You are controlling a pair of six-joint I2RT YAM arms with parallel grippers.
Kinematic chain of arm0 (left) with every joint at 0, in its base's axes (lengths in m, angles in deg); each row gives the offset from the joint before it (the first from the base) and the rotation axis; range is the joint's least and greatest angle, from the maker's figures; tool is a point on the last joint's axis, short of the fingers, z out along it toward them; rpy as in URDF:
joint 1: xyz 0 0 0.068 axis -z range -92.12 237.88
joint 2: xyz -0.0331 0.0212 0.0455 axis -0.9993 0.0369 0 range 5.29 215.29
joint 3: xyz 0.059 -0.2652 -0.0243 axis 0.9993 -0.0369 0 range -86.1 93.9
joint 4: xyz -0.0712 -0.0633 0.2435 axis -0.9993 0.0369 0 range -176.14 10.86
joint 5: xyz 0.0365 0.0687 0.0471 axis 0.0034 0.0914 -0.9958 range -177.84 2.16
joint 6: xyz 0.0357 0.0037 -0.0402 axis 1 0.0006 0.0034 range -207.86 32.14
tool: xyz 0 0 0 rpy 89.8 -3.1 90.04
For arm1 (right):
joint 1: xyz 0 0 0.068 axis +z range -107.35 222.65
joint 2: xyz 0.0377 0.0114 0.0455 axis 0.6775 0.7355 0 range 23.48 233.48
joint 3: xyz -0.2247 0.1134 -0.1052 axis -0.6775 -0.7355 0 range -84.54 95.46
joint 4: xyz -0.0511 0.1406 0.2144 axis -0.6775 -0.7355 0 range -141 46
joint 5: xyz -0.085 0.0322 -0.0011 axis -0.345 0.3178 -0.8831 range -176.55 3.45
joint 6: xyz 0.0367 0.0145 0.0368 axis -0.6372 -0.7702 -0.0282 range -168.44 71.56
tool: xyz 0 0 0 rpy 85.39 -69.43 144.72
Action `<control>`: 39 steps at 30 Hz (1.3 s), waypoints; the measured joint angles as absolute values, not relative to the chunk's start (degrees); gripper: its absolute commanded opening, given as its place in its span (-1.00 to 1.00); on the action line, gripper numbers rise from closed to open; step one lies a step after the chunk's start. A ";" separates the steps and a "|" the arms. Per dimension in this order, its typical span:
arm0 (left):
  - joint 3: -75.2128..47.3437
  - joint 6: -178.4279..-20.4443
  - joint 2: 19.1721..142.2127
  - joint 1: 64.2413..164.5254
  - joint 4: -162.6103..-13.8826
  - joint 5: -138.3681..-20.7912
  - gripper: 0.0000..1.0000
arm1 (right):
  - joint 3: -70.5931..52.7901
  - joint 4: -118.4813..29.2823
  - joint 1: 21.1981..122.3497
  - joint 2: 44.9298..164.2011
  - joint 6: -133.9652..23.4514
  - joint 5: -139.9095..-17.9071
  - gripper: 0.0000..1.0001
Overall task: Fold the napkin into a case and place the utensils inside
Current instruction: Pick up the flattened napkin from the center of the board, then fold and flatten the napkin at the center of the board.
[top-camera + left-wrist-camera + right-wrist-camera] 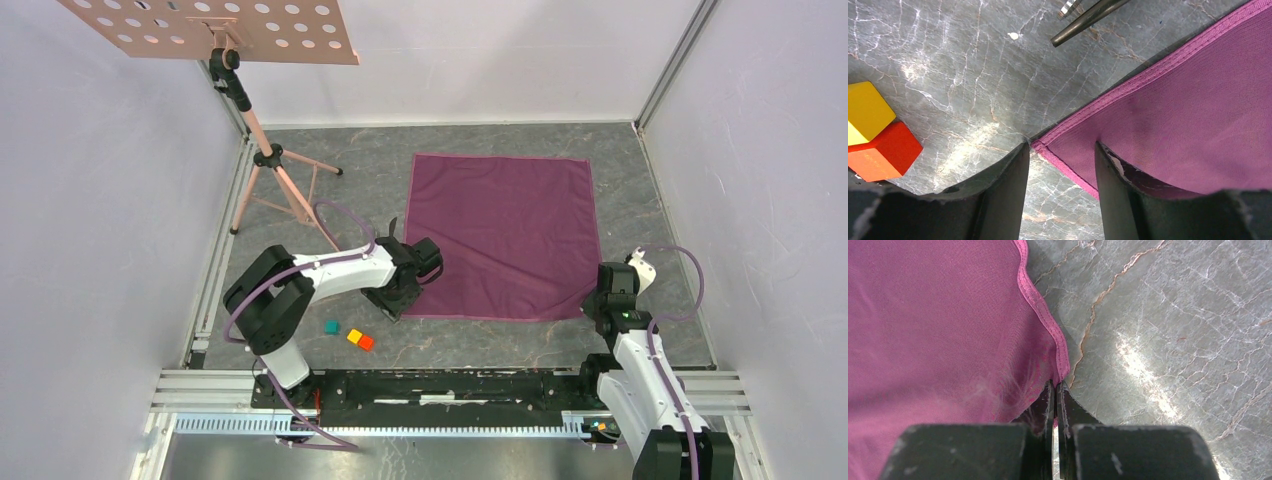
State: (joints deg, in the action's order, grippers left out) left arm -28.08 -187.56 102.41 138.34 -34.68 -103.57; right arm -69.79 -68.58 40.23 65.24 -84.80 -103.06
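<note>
The plum-purple napkin (500,235) lies flat on the marbled table. My left gripper (400,303) is at its near left corner. In the left wrist view the left gripper (1060,147) is open, its jaws standing either side of the napkin (1188,100) corner, one finger over the cloth and one over bare table. My right gripper (598,305) is at the near right corner; the right wrist view shows it (1056,386) shut on the napkin (938,330) hem. The dark utensils (1088,17) lie just beyond the left corner, mostly hidden by the arm in the top view.
Teal (331,326), yellow (354,336) and orange (366,342) blocks sit near the left arm; the yellow block (865,112) and orange block (883,152) show left of the left fingers. A pink music stand (270,160) stands at the back left. Walls enclose the table.
</note>
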 measured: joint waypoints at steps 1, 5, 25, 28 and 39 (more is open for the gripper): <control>-28.08 -187.56 102.41 138.30 -34.70 -103.50 0.11 | -69.79 -68.58 40.23 65.24 -84.76 -103.06 -1.00; -28.41 -187.58 102.41 137.71 -35.27 -102.43 -0.01 | -69.79 -68.63 40.23 65.22 -84.56 -103.06 -1.00; -32.54 -181.09 98.17 135.61 -41.74 -100.90 -0.95 | -69.64 -70.24 40.14 57.88 -79.88 -96.09 -1.00; -32.52 -174.75 94.34 135.17 -42.94 -101.51 -0.96 | -67.52 -71.53 40.12 53.29 -76.89 -91.19 -1.00; -21.66 -145.26 56.99 135.22 -51.71 -94.63 -0.95 | -31.48 -76.39 40.12 35.25 -73.68 -83.74 -1.00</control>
State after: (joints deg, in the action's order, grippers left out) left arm -21.66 -145.26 56.99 135.22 -51.71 -94.63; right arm -31.48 -76.39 40.12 35.25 -73.68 -83.74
